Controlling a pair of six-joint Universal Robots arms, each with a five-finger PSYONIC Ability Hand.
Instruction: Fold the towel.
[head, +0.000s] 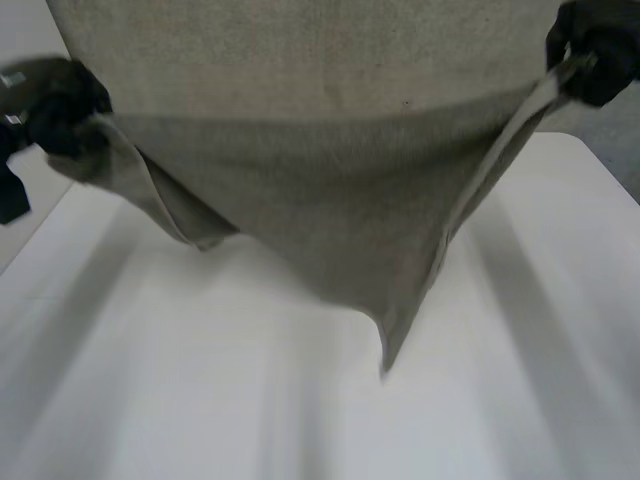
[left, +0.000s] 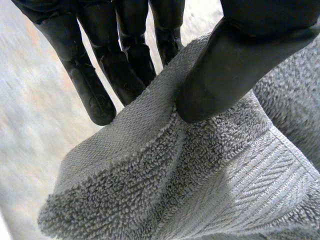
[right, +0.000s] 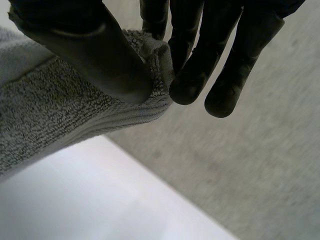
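Left wrist view: left hand (left: 235, 65) pinches the towel (left: 200, 180) near a corner, thumb pressed onto the pile, fingers (left: 125, 70) straight behind the cloth. Right wrist view: right hand (right: 95, 55) likewise clamps a corner between thumb and fingers, hem bunched at the fingertips.

Head view: both hands high and wide apart, towel hung between them over the worktop (head: 200, 400). One lower corner hangs to a point well below the other, which is curled under. The lowest point appears clear of the worktop, though I cannot be sure from this angle.

Judgement: the step in hand is spreading the towel before the first fold. To do it well:
- Hold both pinches firm and level the hands.
- Draw the hands apart until the top edge is taut.
- Lower so the hanging edge lands first, then lay the cloth flat away from it.

Risk: the right pinch looks shallow, close to the hem, so a jerk may slip it.
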